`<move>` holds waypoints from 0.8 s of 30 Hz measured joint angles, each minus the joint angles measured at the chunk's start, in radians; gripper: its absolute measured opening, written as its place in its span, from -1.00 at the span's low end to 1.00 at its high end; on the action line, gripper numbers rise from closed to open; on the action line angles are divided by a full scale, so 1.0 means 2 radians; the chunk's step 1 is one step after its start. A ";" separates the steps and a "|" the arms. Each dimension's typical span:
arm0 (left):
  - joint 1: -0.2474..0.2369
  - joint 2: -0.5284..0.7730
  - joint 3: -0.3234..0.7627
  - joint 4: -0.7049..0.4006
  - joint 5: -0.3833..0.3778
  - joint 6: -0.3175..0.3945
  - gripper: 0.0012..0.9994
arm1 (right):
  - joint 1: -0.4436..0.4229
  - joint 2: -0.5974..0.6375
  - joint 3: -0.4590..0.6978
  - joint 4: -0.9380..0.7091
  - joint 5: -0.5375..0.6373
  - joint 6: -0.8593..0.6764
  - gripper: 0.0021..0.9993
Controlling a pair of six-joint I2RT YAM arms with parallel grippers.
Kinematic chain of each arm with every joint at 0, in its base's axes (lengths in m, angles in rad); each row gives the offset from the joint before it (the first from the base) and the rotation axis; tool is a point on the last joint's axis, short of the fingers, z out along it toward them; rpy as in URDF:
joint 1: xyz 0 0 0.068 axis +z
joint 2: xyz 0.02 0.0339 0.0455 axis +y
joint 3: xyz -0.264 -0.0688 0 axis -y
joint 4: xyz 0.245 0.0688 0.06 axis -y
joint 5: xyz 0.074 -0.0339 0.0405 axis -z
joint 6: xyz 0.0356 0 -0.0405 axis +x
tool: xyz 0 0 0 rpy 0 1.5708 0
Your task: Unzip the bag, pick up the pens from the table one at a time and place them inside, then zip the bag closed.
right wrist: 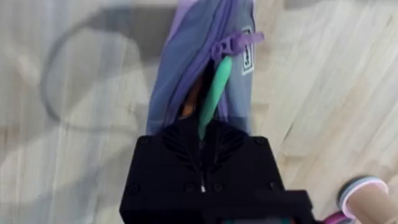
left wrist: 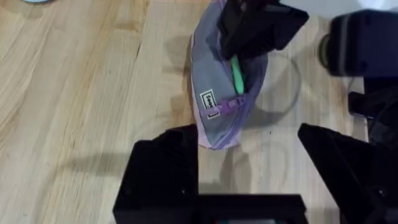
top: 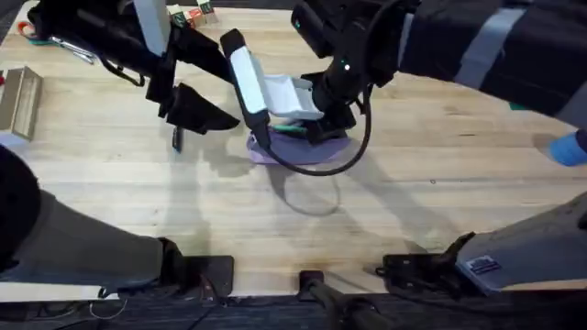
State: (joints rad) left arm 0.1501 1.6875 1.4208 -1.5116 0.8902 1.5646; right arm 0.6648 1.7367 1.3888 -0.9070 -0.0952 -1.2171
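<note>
light: bright, even | shadows: soft, on table (top: 303, 229) | blur: arms near overhead camera, wrist-view foregrounds

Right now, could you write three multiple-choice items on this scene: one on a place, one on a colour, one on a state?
1. Where is the black pen?
A. on the table
B. in the bag
C. in a gripper

2. What colour is the pen held by the right gripper?
A. red
B. green
C. white

3. How is the bag's zipper?
A. shut
B. open
C. torn off

Answers: 1 A, it lies on the wood beside the bag; 2 B, the green pen points into the opening; 3 B, the gap shows.
</note>
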 joint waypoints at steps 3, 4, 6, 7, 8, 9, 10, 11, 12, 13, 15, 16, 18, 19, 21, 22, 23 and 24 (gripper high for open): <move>0.000 0.000 0.000 0.000 0.000 0.000 0.99 | 0.004 0.000 0.000 -0.001 -0.016 0.000 -0.94; 0.000 0.000 0.000 0.000 0.000 0.000 0.99 | 0.005 0.000 0.000 -0.002 -0.017 0.000 -0.94; 0.000 0.000 0.000 0.000 0.000 0.000 0.99 | 0.005 0.000 0.000 -0.003 -0.019 -0.001 -0.94; 0.000 0.000 0.000 0.000 0.000 0.000 0.99 | 0.006 0.000 0.000 -0.003 -0.017 -0.002 -0.94; 0.000 0.000 0.000 0.000 0.000 0.000 0.99 | 0.006 0.000 0.000 -0.003 -0.013 -0.002 -0.94; 0.000 0.000 0.000 0.000 0.000 0.000 0.99 | 0.007 0.000 0.000 -0.003 -0.009 -0.002 -0.94; 0.000 0.000 0.000 0.000 0.000 0.000 0.99 | 0.007 0.000 0.000 -0.003 -0.002 -0.002 -0.94; 0.000 0.000 0.000 0.000 0.000 0.000 0.99 | 0.007 0.000 0.000 -0.003 0.005 -0.003 -0.94; 0.000 0.000 0.000 0.000 0.000 0.000 0.99 | 0.008 0.000 -0.001 -0.002 0.013 -0.004 -0.94; 0.000 0.000 0.000 0.000 0.000 0.000 0.99 | 0.008 0.000 -0.002 -0.002 0.022 -0.006 -0.94; 0.000 0.000 0.000 0.000 0.000 0.000 0.99 | 0.008 0.000 -0.003 -0.002 0.037 -0.007 -0.94; 0.000 0.000 0.000 0.000 0.000 0.000 0.99 | 0.008 0.000 -0.004 -0.002 0.043 -0.008 -0.94; 0.000 0.000 0.000 0.000 0.000 0.000 0.99 | 0.008 0.000 -0.004 -0.002 0.054 -0.009 -0.94; 0.000 0.000 0.000 0.000 0.000 0.000 0.99 | 0.008 0.000 -0.004 -0.002 0.058 -0.009 -0.94; 0.000 0.000 0.000 0.000 0.000 0.000 0.99 | 0.009 0.000 -0.005 -0.002 0.065 -0.010 -0.94; 0.000 0.000 0.000 0.000 0.000 0.000 0.99 | 0.009 0.000 -0.005 -0.002 0.069 -0.010 -0.94; 0.000 0.000 0.000 0.000 0.000 0.000 0.99 | 0.010 0.000 -0.005 -0.002 0.075 -0.012 -0.94; 0.000 0.000 0.000 0.000 0.000 0.000 0.99 | 0.010 0.000 -0.005 -0.002 0.080 -0.014 -0.94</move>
State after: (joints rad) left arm 0.1501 1.6875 1.4208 -1.5116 0.8902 1.5646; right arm 0.6846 1.7365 1.3778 -0.9112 0.0657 -1.2444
